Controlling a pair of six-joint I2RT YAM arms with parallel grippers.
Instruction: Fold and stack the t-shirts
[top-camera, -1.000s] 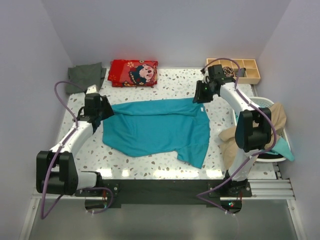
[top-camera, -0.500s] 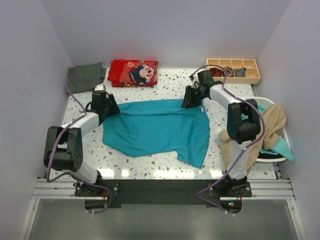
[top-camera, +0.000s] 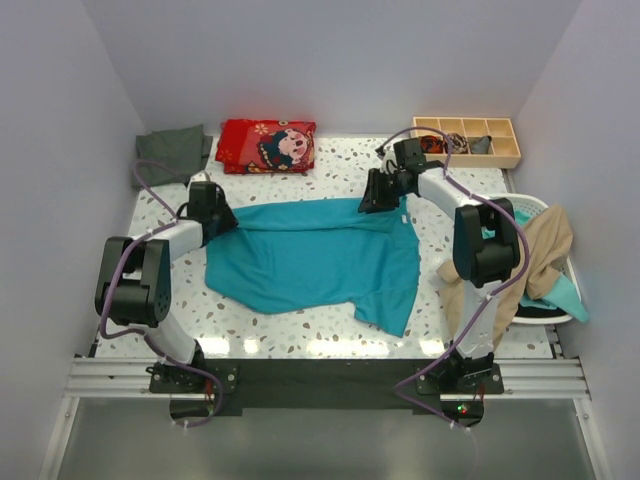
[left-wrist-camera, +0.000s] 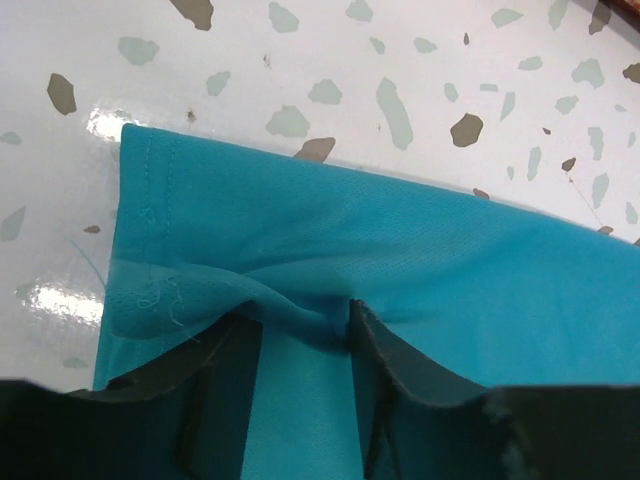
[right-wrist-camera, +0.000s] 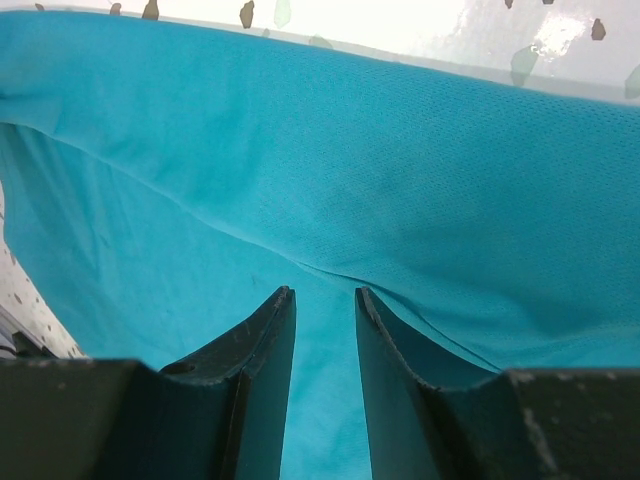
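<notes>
Fingers of the left hand (left-wrist-camera: 300, 330) are closing on a bunched fold at the hemmed far-left corner of the teal t-shirt (top-camera: 310, 260), while the right hand (right-wrist-camera: 325, 300) hovers part open and empty above the far-right part; we judge the left hand's grip is meant for folding. The shirt lies spread mid-bench (top-camera: 350, 165). Beyond, the wooden tray (top-camera: 500, 155) holds small dark items, and the basket (top-camera: 530, 205) at right holds beige and teal cloth.

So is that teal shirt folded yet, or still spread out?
Partly folded: the teal shirt lies mostly flat on the table, far edge doubled over, a sleeve hanging toward the near edge.
</notes>
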